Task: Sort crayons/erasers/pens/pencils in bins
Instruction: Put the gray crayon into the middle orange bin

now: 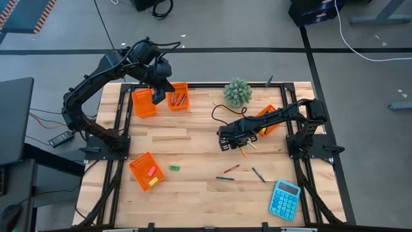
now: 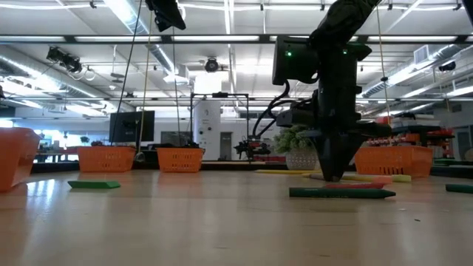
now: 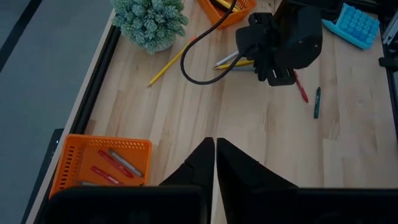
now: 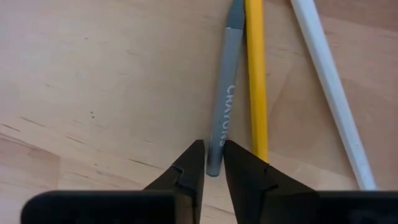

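Jaws of your right arm (image 4: 211, 163) sit low on the bench (image 4: 93, 81), nearly closed around the end of a grey crayon (image 4: 225, 106). A yellow pencil (image 4: 256, 87) lies just beside them. Pinch only the crayon, then lift. Your left jaws (image 3: 215, 163) wait clenched and empty.

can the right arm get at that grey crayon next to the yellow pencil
Probably yes: the right gripper is already down at the grey crayon, its fingers either side of the crayon's near end. The yellow pencil lies close alongside and might get nudged.
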Robot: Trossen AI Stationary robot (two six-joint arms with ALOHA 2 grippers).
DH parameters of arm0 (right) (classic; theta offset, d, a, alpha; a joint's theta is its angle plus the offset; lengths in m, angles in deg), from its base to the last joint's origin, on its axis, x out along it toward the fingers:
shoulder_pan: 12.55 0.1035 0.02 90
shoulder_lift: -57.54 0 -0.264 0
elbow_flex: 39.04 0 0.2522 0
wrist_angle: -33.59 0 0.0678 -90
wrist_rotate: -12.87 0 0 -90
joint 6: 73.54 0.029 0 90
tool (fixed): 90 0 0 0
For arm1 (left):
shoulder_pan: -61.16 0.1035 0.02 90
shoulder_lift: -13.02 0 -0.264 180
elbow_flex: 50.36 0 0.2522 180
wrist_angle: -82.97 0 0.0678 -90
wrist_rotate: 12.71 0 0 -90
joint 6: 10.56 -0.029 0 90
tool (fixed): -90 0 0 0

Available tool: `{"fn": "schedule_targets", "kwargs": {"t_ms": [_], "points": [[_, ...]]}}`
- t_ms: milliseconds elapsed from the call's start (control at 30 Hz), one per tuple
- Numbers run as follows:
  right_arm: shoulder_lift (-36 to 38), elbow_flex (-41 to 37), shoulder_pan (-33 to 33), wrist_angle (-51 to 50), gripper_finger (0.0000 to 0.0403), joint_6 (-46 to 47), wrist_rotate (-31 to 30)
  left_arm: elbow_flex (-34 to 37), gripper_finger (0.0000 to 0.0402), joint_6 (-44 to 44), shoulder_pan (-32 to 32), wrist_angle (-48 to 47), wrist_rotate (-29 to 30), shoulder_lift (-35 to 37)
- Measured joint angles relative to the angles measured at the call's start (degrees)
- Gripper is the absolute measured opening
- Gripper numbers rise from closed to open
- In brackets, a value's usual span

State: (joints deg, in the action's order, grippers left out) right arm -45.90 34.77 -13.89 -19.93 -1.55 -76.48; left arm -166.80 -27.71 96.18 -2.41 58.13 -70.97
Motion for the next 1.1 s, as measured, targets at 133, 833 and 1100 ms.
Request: {"fn": "schedule_targets", "kwargs": {"t_ms": [133, 833, 1100], "points": [[-0.02, -0.04, 0.0, -0.09, 0.0066, 0.33, 0.0, 0.0, 0.0012, 0.0, -0.01, 0.0, 0.0, 0.0], [-0.59, 1.87, 0.37, 1.16, 0.006, 1.35, -1.73, 0.02, 0.0009, -0.15, 0.0, 0.0, 0.0, 0.0], [-0.55, 5.44, 0.42, 1.2, 0.0038, -1.8, -1.9, 0.02, 0.0027, -0.26, 0.55, 0.07, 0.04, 0.0]]}}
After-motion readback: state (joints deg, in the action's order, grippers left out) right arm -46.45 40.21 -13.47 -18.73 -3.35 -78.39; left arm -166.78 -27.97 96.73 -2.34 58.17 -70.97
